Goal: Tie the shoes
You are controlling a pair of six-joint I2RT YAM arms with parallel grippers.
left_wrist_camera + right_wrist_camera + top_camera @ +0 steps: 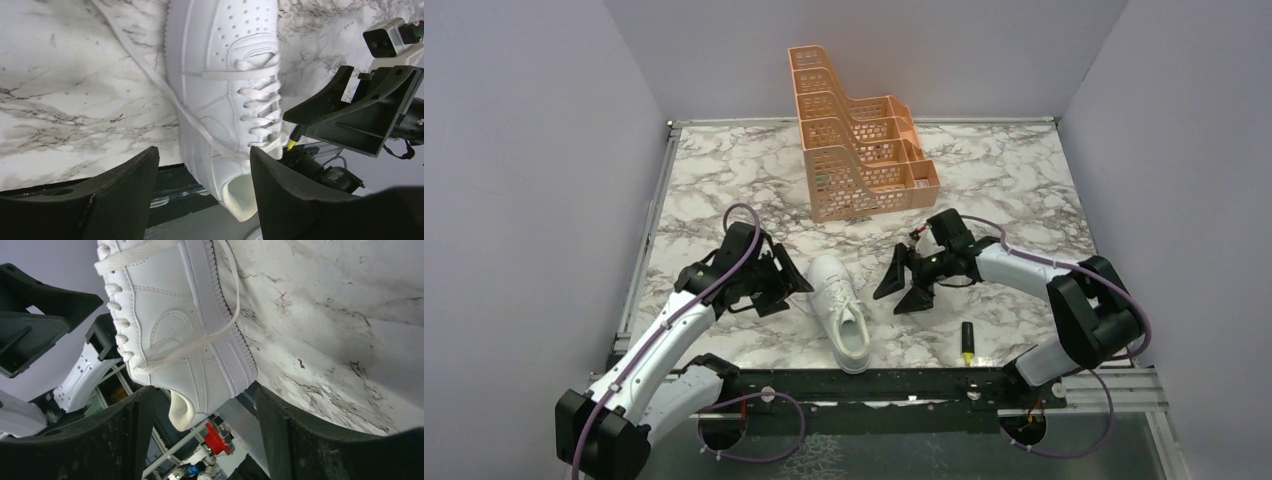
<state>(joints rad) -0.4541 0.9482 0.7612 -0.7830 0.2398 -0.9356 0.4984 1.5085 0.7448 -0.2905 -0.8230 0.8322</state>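
Observation:
The white sneaker [841, 308] lies on the marble table [724, 190] between my two arms, heel toward the near edge. It shows in the left wrist view [225, 90] and the right wrist view [180, 335] with its laces loose; one lace [150, 75] trails over the marble on the left side, another [220, 330] hangs down the shoe's right side. My left gripper [792, 283] is open and empty just left of the shoe. My right gripper [902, 290] is open and empty just right of it.
An orange tiered rack [856, 150] stands at the back middle of the table. A yellow-tipped marker [967, 342] lies near the front edge, right of the shoe. The black rail [874, 385] runs along the near edge.

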